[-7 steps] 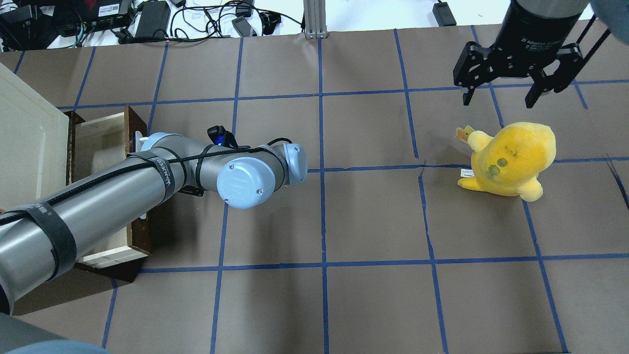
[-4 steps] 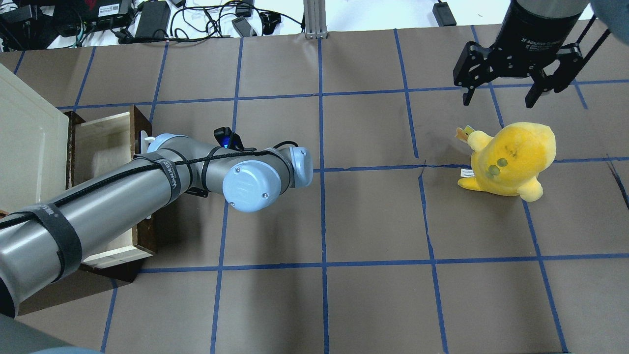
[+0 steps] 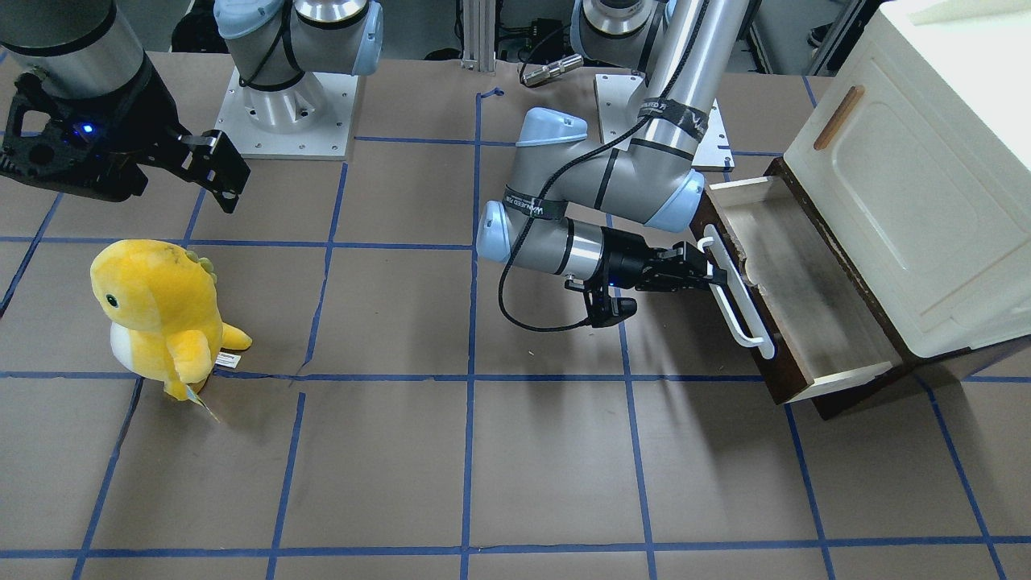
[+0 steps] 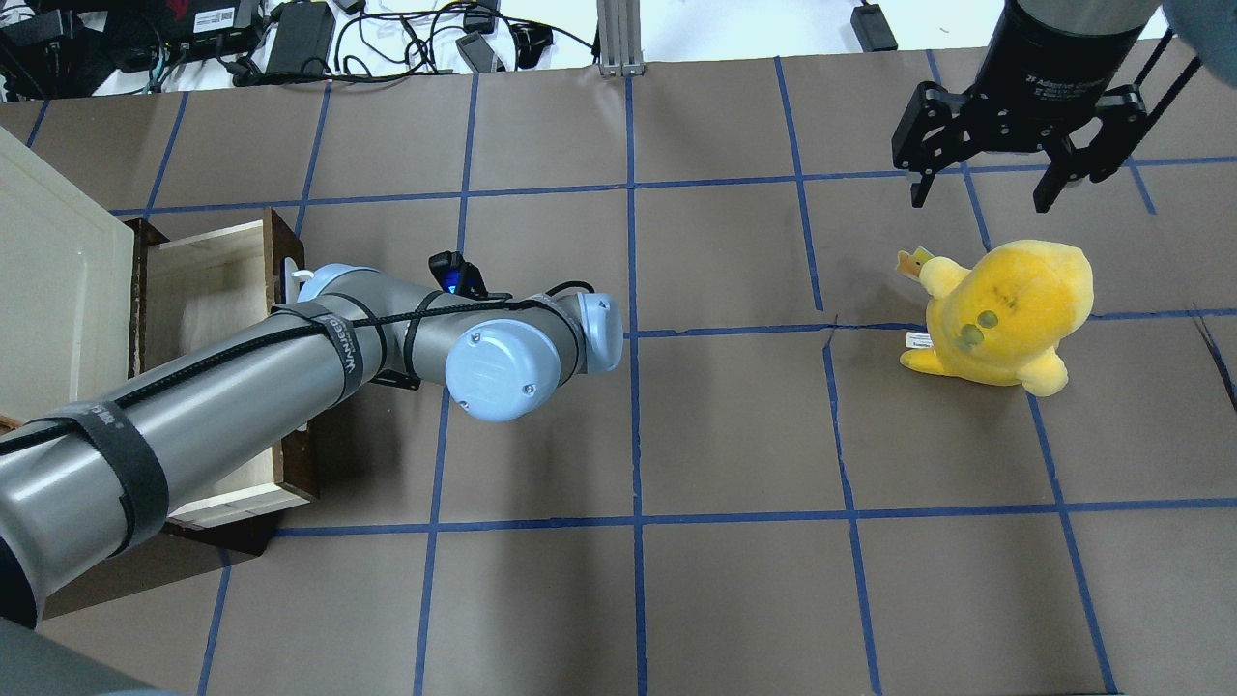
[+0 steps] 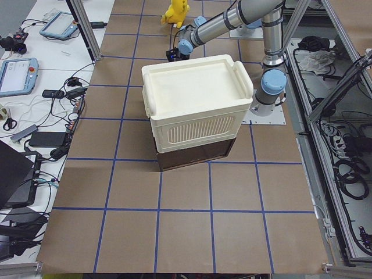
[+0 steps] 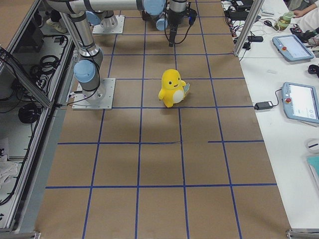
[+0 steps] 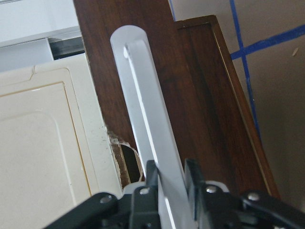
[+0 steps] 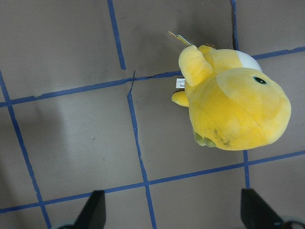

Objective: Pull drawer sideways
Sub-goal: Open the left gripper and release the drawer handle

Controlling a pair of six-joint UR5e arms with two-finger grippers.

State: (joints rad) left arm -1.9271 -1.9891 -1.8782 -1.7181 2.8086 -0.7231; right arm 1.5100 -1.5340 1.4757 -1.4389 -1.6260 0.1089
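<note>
Drawer (image 3: 805, 302) beneath cabinet (image 3: 910, 185), plush toy (image 3: 157, 310) well apart

From overhead, my left arm (image 4: 242, 387) covers my left fingers (image 7: 151, 177) and most of the handle (image 4: 295, 275) of the drawer (image 4: 208, 290). From the left end, the cabinet (image 5: 195, 99) hides that handle. My right fingers (image 8: 94, 210) are cut off at the wrist view's bottom edge.

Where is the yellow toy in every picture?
Front-facing: yellow toy lower left.
Overhead: toy on the right side.
Exterior left: toy at the top, far away.
Exterior right: toy upper middle.
Left wrist: not there.
Right wrist: toy upper right.
Landmark: the kinked blue tape beside it.
</note>
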